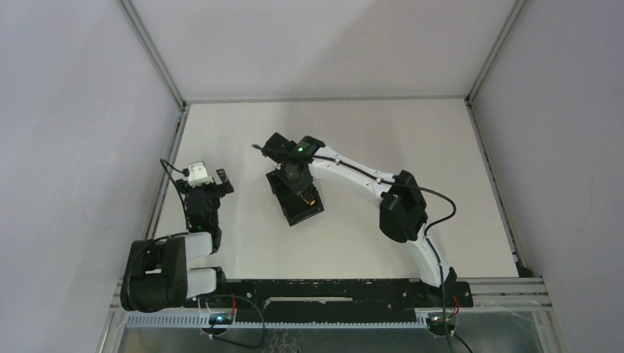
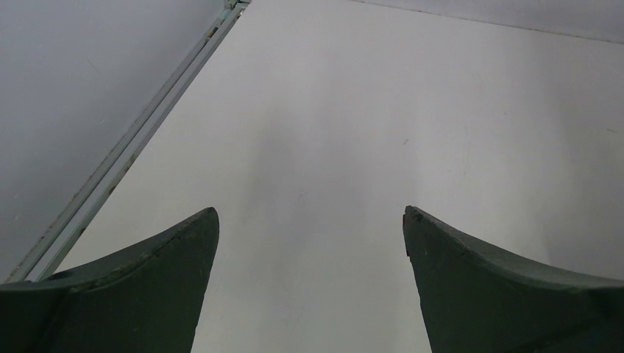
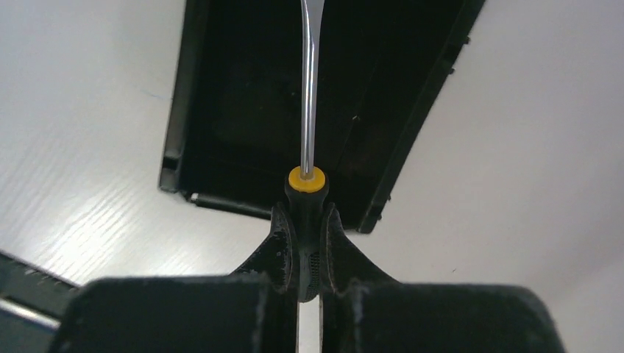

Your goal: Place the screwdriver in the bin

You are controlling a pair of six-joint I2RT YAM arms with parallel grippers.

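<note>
Two tools to log, one per arm. Entry one, right tool (image 3: 306, 220): clamped tight on the dark handle of the screwdriver (image 3: 307, 179), fingers (image 3: 276, 246) pressing from either side, yellow collar showing just past the fingertips, thin metal shaft running straight ahead and out past the top edge of the right wrist view. Held over the bin (image 3: 174, 110): black, rectangular, low-walled, lying flat on the white tabletop (image 3: 81, 147), skewed in that view. Shaft crossing above the bin's dark floor, handle and collar close to the bin's near wall. Contact between screwdriver tip and bin floor: cannot tell, tip out of view. From the top camera, bin placed near the middle of the tabletop, right arm bent across to it from the right-hand base, an orange speck showing beneath the tool. Entry two, left tool (image 2: 309, 213): spread wide apart, nothing between, poised over bare tabletop. Located well apart from the bin, on the left side, near the metal rail (image 2: 125, 162) along the tabletop's left edge, pointing away from the bases.
</note>
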